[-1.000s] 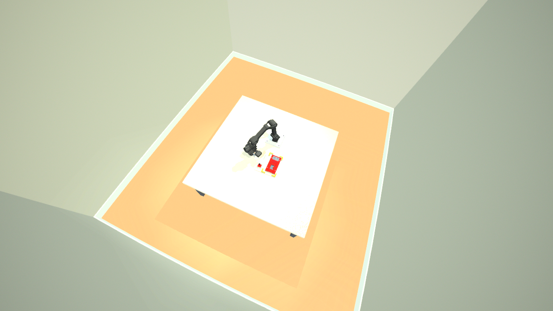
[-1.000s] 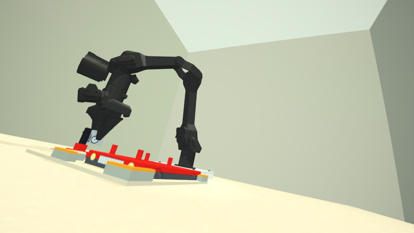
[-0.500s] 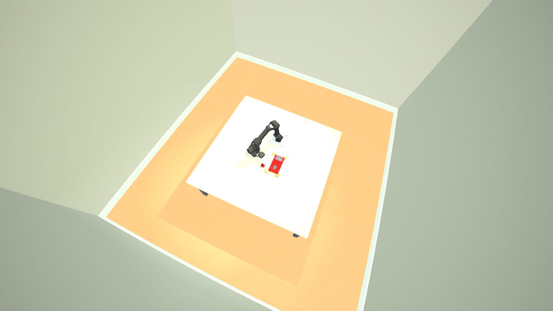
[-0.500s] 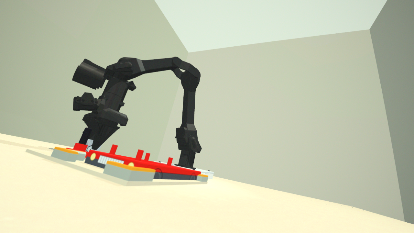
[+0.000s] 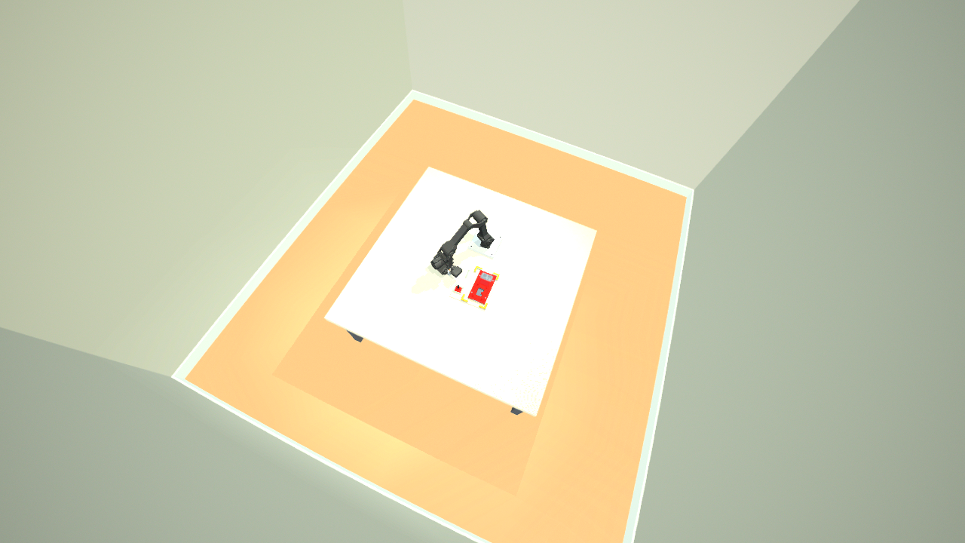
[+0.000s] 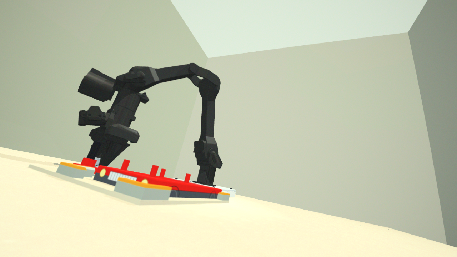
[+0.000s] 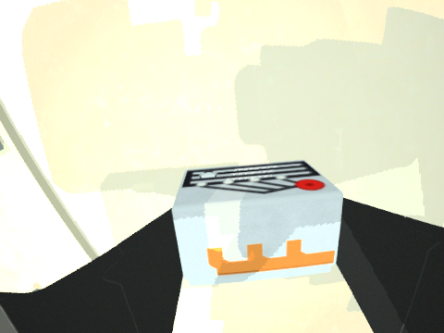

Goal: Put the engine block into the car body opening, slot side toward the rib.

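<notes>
Where pale walls (image 5: 135, 135) (image 6: 319, 111) ring an orange floor (image 5: 229, 351), the white desk (image 5: 540, 270) (image 6: 255, 230) (image 7: 139, 116) stands inset. Top view: car body (image 5: 482, 286) (image 6: 179, 183) right of the end effector (image 5: 445, 265) (image 6: 97, 162) (image 7: 258, 240), long axis slanting upper right to lower left. End effector gripping engine block (image 6: 97, 161) (image 7: 268, 208) low, outside the car body. Likely needs lift, then sideways carry. Slot heading: can't tell.
</notes>
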Controlling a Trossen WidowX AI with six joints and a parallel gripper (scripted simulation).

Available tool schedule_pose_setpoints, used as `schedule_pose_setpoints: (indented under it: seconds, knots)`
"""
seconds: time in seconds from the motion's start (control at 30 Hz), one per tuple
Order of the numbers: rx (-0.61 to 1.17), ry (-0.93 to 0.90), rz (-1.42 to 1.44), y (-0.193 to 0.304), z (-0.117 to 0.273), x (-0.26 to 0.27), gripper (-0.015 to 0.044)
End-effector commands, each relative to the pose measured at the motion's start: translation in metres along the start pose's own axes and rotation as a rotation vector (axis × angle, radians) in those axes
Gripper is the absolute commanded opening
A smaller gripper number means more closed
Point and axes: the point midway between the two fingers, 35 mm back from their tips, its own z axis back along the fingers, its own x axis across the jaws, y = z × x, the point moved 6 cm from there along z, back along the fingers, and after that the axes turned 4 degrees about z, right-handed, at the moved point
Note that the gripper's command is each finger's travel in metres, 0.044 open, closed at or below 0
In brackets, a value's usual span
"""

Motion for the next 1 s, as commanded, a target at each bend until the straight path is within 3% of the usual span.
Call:
schedule_pose_setpoints:
  seconds: [0.0, 0.43, 0.63, 0.97]
  knots:
    - [0.0, 0.0, 0.0, 0.0, 0.0, 0.0, 0.0105]
    - [0.0, 0.0, 0.0, 0.0, 0.0, 0.0, 0.044]
    - [0.003, -0.002, 0.0, 0.0, 0.002, 0.0, 0.044]
    - [0.006, -0.004, 0.001, -0.001, 0.042, -0.001, 0.044]
